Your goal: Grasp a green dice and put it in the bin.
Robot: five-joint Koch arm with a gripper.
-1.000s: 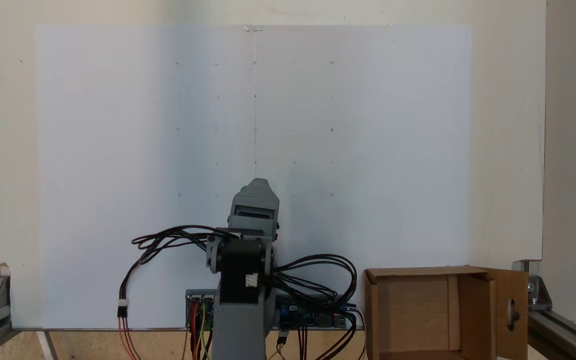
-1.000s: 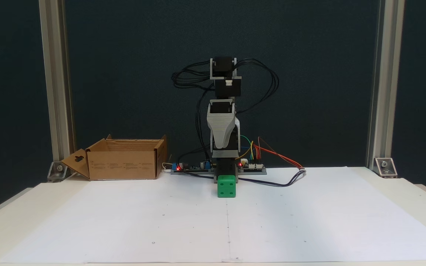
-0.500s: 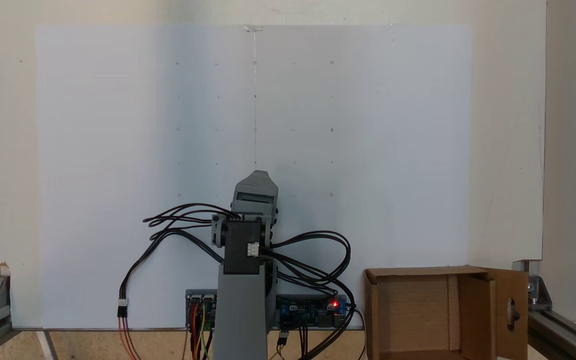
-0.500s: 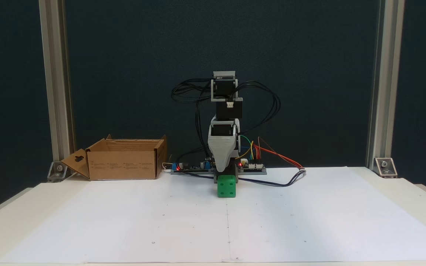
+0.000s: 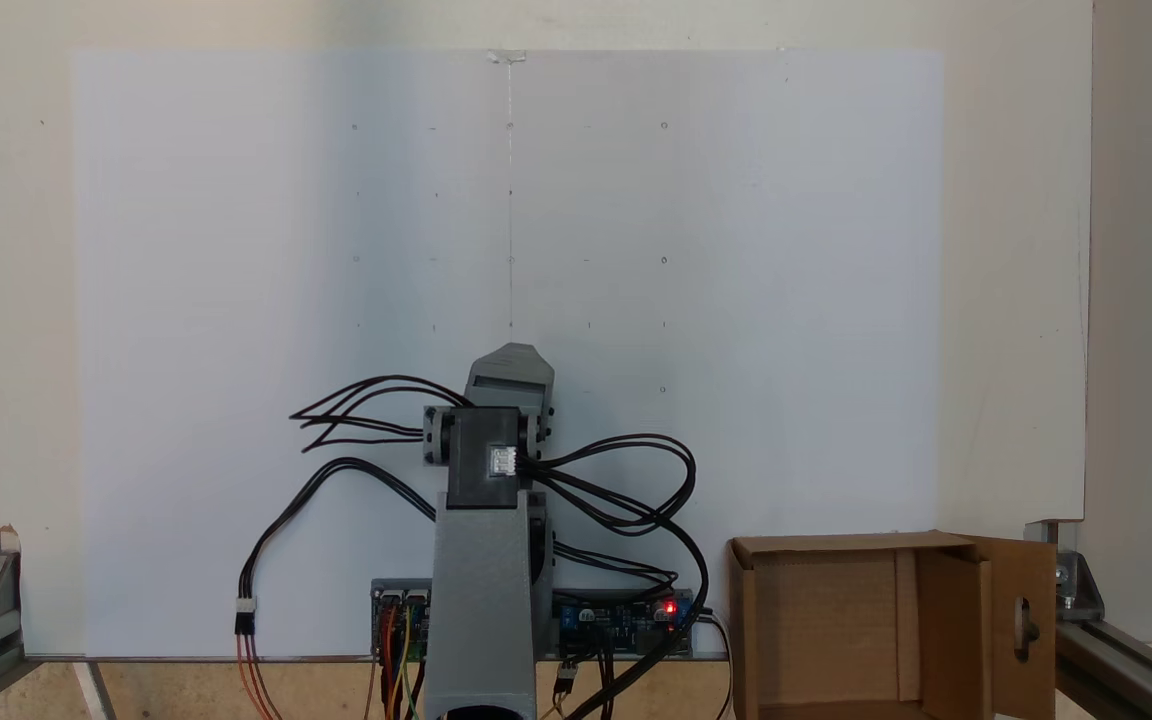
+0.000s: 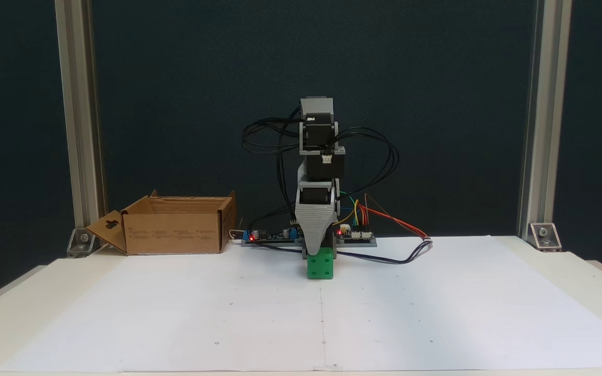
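The green dice [image 6: 320, 265] sits on the white paper just in front of the arm's base. My gripper [image 6: 315, 251] points straight down, and its grey wedge tip reaches the top front edge of the dice. Its two jaws stand one behind the other, so the gap between them is hidden. From above, the gripper [image 5: 508, 362] covers the dice. The bin [image 6: 173, 233], an open brown cardboard box with a handle-hole flap, stands beside the base, to the left in one fixed view and at the lower right [image 5: 744, 620] in the other.
Controller boards [image 6: 356, 237] with red lights and looping black cables [image 5: 626, 490] lie around the base. Aluminium posts [image 6: 539, 120] stand at the table corners. The white paper sheet [image 5: 736, 250] spreads out past the arm.
The arm has folded forward and lowered the gripper from well above the dice to its top. The sliver of green seen from above is now covered.
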